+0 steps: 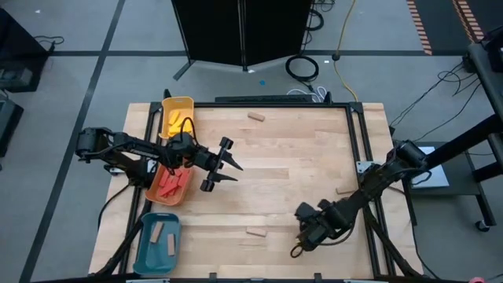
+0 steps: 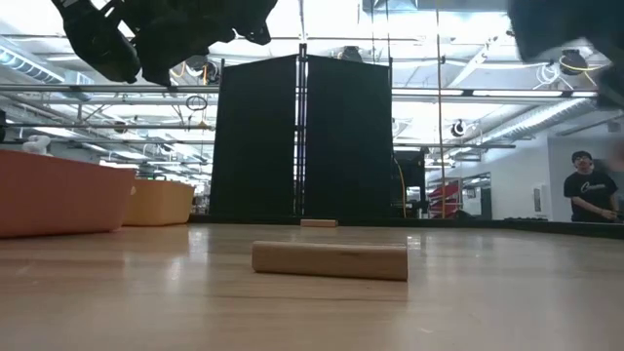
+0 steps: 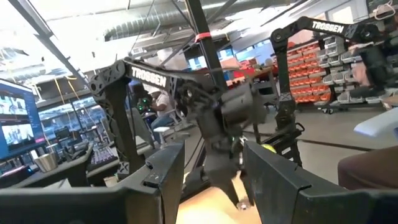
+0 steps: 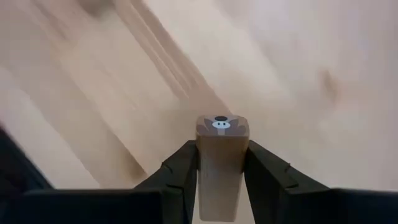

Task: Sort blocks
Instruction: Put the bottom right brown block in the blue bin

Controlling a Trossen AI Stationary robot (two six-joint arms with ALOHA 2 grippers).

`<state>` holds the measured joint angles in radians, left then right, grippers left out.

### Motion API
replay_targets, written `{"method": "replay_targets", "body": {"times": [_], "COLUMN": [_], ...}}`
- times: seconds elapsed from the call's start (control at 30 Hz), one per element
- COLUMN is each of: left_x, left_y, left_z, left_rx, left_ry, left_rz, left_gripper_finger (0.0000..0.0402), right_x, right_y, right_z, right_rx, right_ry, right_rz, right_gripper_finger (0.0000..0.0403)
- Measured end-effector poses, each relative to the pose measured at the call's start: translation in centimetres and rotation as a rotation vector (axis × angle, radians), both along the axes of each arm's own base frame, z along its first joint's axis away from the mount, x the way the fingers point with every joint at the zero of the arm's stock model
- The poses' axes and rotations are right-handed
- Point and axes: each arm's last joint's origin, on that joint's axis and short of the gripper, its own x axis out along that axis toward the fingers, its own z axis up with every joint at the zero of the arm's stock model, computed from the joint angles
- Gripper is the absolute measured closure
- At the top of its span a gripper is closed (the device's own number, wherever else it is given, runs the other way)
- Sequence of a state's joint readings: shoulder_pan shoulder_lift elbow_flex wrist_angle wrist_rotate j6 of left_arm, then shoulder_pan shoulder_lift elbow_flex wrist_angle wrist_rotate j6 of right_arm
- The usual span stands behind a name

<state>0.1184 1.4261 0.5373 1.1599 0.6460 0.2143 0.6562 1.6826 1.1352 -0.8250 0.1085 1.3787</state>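
Right gripper point(image 4: 219, 163) held a tan block point(image 4: 219, 155), well right of the teal tray point(image 1: 145, 253). Left gripper point(image 1: 222, 165) stood part open, empty, beside the orange tray point(image 1: 149, 192). Three tan blocks remained on the bench point(image 1: 299, 157); sorting mostly done.

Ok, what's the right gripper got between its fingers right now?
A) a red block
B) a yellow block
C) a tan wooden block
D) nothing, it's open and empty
C: the right wrist view shows the right gripper shut on a tan wooden block, one finger against each side of it, above the bare wooden table.
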Motion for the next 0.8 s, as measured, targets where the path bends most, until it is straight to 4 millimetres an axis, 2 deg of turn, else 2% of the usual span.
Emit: {"method": "replay_targets", "body": {"times": [0.23, 0.47, 0.63, 0.8], "left_x": [-0.1, -0.6, -1.9, -3.5], "left_y": [0.0, 0.1, 0.7, 0.0], "left_z": [0.2, 0.6, 0.6, 1.1], "left_rx": [-0.058, -0.072, -0.145, -0.177], "left_ry": [0.013, 0.049, 0.141, 0.146], "left_rz": [-0.027, -0.173, -0.278, -0.303], "left_gripper_finger": [0.0240, 0.0240, 0.0240, 0.0240], "right_x": [2.7, 4.3, 5.5, 6.9], "right_y": [0.0, 0.3, 0.5, -0.2], "right_z": [4.4, 8.7, 10.0, 10.8], "right_rx": [-0.243, -0.432, -0.515, -0.550], "right_ry": [-0.321, -0.562, -0.689, -0.766], "right_rz": [0.011, 0.024, 0.058, 0.072], "right_gripper_finger": [0.0312, 0.0312, 0.0312, 0.0312]}}
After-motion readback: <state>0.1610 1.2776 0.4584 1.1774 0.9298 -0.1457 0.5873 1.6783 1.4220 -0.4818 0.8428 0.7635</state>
